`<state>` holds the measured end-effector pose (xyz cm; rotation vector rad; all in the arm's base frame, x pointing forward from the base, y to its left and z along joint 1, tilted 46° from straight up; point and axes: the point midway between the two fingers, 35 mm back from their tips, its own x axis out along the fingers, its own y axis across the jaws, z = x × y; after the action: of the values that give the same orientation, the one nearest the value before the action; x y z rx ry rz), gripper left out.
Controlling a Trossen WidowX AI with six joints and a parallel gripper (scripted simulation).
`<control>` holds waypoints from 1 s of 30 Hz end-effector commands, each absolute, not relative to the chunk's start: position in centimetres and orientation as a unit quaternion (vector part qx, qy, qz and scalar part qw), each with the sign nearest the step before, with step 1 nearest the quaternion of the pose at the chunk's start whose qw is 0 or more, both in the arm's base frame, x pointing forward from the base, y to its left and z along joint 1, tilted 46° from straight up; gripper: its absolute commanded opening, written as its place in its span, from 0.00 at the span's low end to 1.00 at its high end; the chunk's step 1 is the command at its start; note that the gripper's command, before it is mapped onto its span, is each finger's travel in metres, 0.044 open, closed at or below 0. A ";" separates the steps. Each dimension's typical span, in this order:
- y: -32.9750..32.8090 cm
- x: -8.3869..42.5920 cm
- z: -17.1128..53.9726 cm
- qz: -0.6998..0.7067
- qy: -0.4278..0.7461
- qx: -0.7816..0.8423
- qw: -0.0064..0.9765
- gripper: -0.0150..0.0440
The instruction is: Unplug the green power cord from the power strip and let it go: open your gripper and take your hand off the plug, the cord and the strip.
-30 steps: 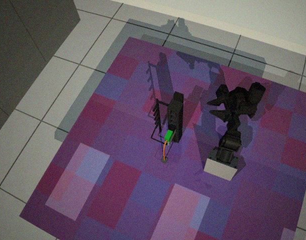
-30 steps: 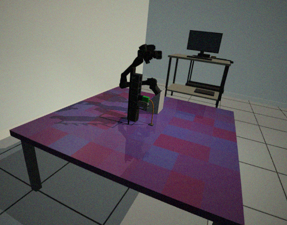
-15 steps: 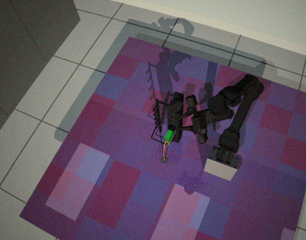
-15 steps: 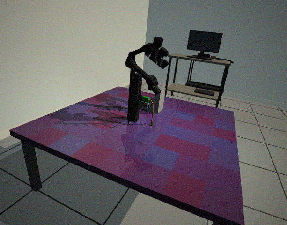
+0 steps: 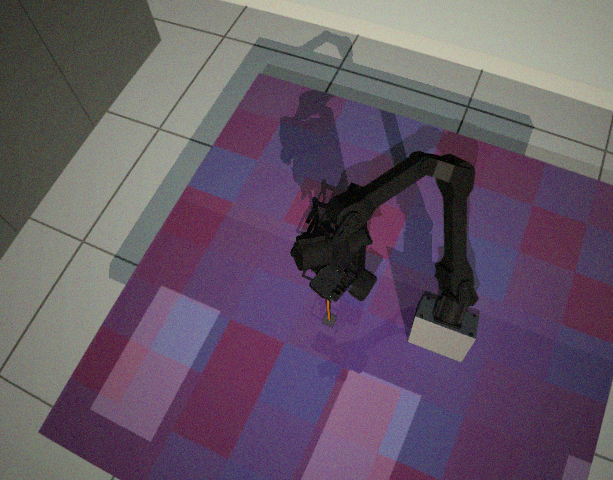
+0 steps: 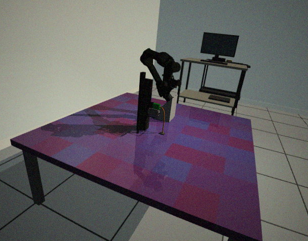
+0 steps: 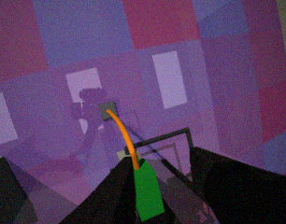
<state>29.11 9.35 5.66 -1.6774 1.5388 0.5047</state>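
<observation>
Green plug [image 6: 156, 105] [image 7: 150, 193], at centre of the exterior frame, appears seated in the upright strip [image 6: 144, 101]; you are approaching with gripper [image 5: 329, 284] [image 6: 172, 81] [image 7: 161, 160] partly open, empty, and should align before closing.

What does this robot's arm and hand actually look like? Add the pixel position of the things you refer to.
The arm [image 5: 457, 222] [image 6: 155, 70] is matt black all over, built from slim straight links joined by chunky rounded elbows. The hand has two dark, wedge-shaped fingers narrowing toward their tips. At its foot is a pale, boxy base [image 5: 440, 338] [image 6: 172, 109]. I can't make out any markings or cables on the arm.
</observation>
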 end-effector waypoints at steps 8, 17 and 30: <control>5.6 29.1 2.7 0.236 0.690 -0.617 0.298 0.53; 4.9 29.1 3.4 0.236 0.690 -0.617 0.298 0.53; 3.5 28.8 4.9 0.235 0.690 -0.617 0.297 0.53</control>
<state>29.07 4.00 4.56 -1.6323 1.8254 0.6203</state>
